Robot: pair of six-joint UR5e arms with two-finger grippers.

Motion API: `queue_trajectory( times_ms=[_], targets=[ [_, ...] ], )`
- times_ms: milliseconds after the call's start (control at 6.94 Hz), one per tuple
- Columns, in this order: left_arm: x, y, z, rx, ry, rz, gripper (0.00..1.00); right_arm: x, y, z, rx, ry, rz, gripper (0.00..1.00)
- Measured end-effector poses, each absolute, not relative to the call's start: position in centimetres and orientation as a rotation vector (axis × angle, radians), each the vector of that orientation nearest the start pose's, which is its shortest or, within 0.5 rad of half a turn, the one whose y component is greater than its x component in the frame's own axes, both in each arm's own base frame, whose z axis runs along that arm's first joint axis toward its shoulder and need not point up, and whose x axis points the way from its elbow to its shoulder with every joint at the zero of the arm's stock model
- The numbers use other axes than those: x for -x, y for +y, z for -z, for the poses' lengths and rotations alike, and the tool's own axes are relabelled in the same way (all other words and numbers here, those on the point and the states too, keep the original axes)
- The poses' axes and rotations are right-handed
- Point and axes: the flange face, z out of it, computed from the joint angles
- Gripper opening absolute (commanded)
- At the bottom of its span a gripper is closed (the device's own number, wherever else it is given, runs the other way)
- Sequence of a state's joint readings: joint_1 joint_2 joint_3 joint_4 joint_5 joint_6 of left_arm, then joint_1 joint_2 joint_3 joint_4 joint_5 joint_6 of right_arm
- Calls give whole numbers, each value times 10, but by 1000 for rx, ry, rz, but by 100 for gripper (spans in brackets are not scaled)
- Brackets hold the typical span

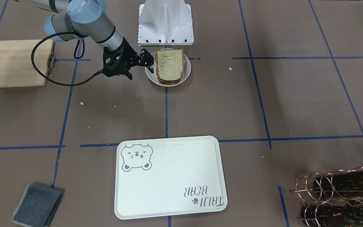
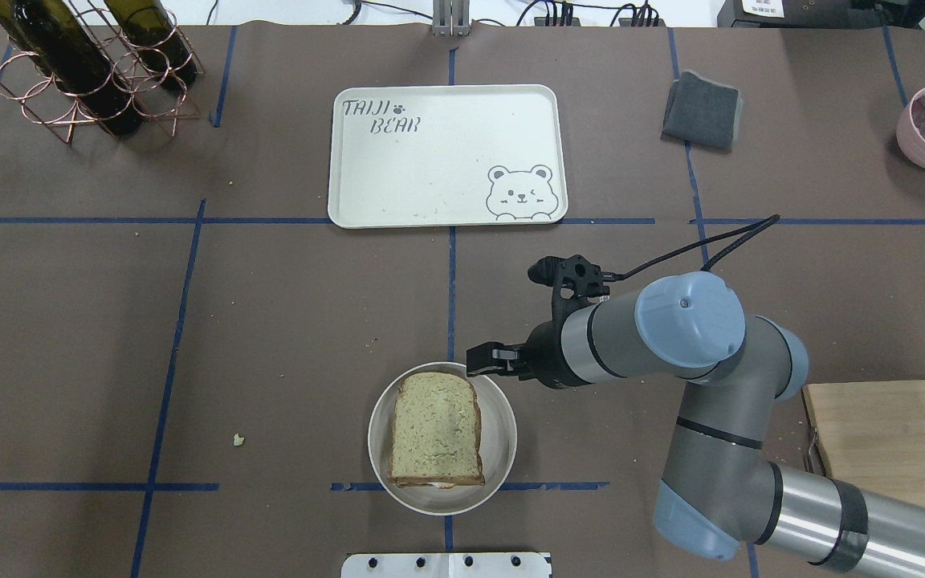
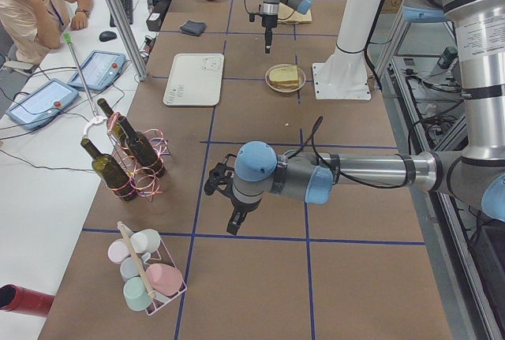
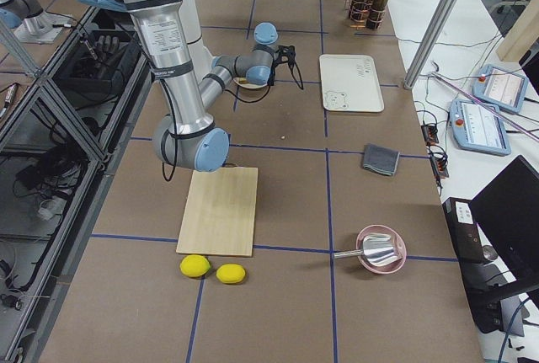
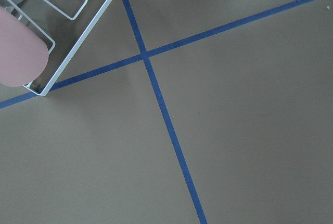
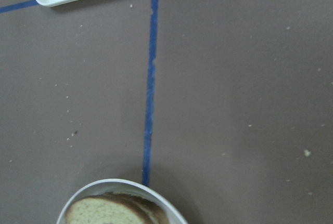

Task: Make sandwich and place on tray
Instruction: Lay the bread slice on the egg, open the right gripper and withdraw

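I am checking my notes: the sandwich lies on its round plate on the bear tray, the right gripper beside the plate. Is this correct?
One point is wrong: the plate with the sandwich stands on the brown table, apart from the bear tray. The right gripper is indeed beside the plate. The overhead exterior view shows this.

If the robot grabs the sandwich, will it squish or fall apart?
Probably squishy: the sandwich is soft-looking bread. Its stacked slices look loose, so they might slide apart if pushed. Lifting the round plate under it seems safer.
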State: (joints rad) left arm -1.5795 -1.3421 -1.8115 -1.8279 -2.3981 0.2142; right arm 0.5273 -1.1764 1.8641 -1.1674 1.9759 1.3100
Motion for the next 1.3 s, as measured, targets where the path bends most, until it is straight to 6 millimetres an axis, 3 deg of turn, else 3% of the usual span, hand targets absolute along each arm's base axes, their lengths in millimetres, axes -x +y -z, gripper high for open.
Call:
queue_trajectory(
  times_ms=[288, 432, 577, 721, 865, 1009, 1153, 1297],
  targets=[
    [64, -441, -567, -578, 756, -398, 100, 393, -445, -289, -112, -967, 50, 100],
    [62, -449, -552, -677, 753, -435, 100, 348, -470, -321, -136, -900, 99, 100],
    [55, -451, -537, -715, 794, -437, 100, 293, -489, -366, -160, -844, 158, 100],
    [37, -450, -516, -728, 861, -447, 100, 226, -498, -416, -180, -800, 222, 100],
    [5, -446, -494, -729, 931, -478, 100, 159, -494, -464, -197, -769, 284, 100],
    [-41, -440, -469, -674, 1026, -470, 100, 97, -478, -511, -202, -742, 324, 100],
    [-98, -428, -436, -571, 1112, -410, 100, 44, -451, -555, -175, -729, 312, 100],
    [-154, -413, -407, -480, 1155, -314, 100, 7, -420, -590, -128, -728, 262, 100]
  ],
)
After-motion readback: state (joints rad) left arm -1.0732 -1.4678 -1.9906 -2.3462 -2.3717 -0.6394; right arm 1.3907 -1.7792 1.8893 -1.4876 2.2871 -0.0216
